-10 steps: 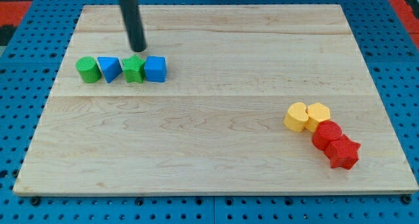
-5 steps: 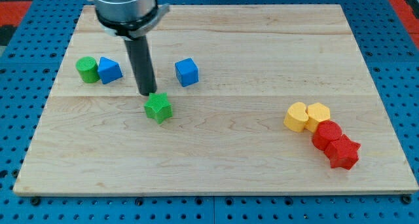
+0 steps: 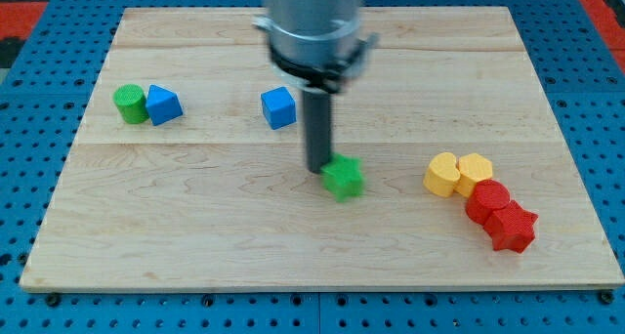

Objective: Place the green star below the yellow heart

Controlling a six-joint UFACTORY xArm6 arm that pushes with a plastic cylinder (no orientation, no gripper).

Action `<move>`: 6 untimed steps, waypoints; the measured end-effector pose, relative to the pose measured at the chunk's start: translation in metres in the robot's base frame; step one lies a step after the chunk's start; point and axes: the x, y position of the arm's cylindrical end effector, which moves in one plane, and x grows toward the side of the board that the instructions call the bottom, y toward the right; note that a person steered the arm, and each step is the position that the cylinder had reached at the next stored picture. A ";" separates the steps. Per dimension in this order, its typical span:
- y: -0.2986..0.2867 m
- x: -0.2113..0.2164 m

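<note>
While my tip [image 3: 318, 169] touches the green star [image 3: 343, 178], bare wooden board [image 3: 234, 227] separates it from the yellow heart [image 3: 442, 174]; no pincer shows

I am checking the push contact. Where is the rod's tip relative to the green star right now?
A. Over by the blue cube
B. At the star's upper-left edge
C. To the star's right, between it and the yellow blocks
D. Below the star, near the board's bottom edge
B: my tip sits against the upper-left edge of the green star, with the yellow heart further to the view's right.
</note>
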 end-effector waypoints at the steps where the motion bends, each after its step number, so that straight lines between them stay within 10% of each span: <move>1: 0.049 0.021; 6: 0.064 0.057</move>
